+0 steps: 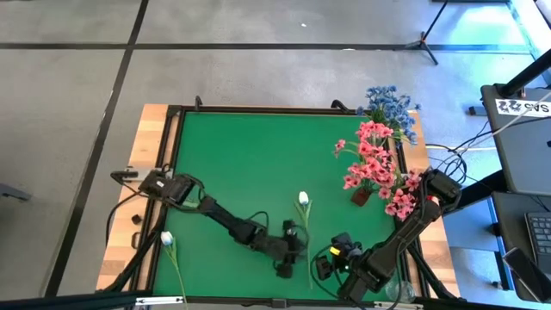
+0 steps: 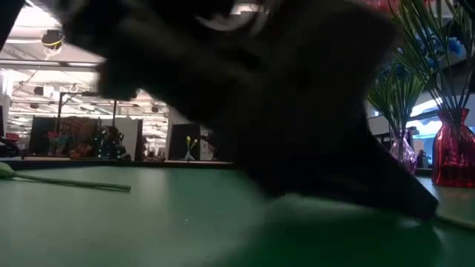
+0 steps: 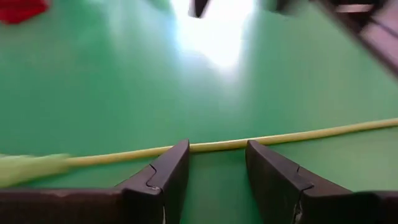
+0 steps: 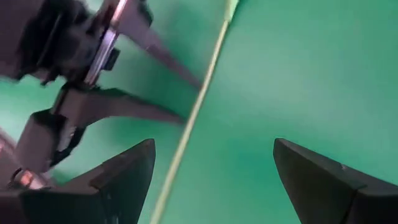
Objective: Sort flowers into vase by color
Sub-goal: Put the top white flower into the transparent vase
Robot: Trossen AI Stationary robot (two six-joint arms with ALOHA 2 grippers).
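Two dark, wedge-shaped fingers of the right gripper [image 4: 211, 180] are seen spread wide apart above a flat green table surface [image 4: 311, 74], with nothing held between them. A thin, pale yellow-green flower stem [image 4: 196, 109] is laid diagonally across the surface, passing between the two fingers but nearer one of them, and is not touched by either. Beyond it, the black left gripper [image 4: 183, 99] is observed with its two pointed fingers parted, their tips set at or just beside the stem.
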